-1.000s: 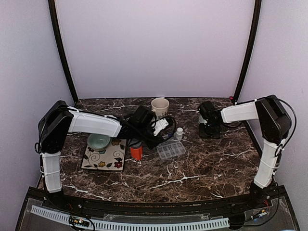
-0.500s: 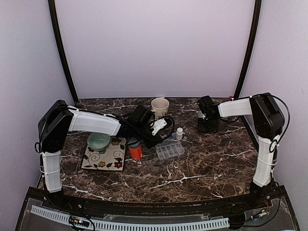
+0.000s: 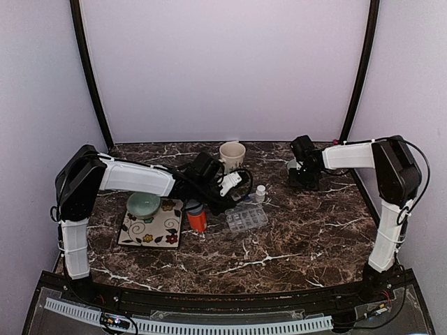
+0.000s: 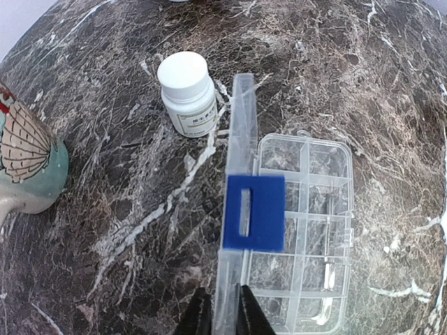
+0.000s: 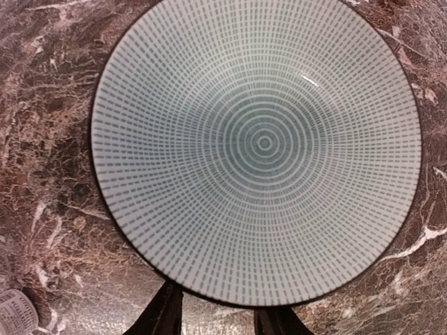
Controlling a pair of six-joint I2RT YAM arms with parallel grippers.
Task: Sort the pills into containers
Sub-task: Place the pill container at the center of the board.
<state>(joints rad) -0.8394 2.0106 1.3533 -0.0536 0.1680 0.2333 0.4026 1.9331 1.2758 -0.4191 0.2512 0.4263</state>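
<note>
Box (image 3: pixel 246 218) on table (image 3: pixel 307 241), near a white bottle (image 4: pixel 187 94); compartments (image 4: pixel 311 237) exposed, lid (image 4: pixel 239 150) standing upright. Left gripper (image 4: pixel 223 310) is opening around the lid's free edge. Right gripper (image 5: pixel 222 317) hangs parted and empty over a bowl (image 5: pixel 258 146), well apart from the box. Thin clear plastic is probably light, springy and slippery (no pills can be made out), so it is best held at a rim, gently, lest the box lift or slide.

Marble table (image 3: pixel 293 248) with organiser box (image 3: pixel 247 218), mug (image 3: pixel 232 155)
</note>
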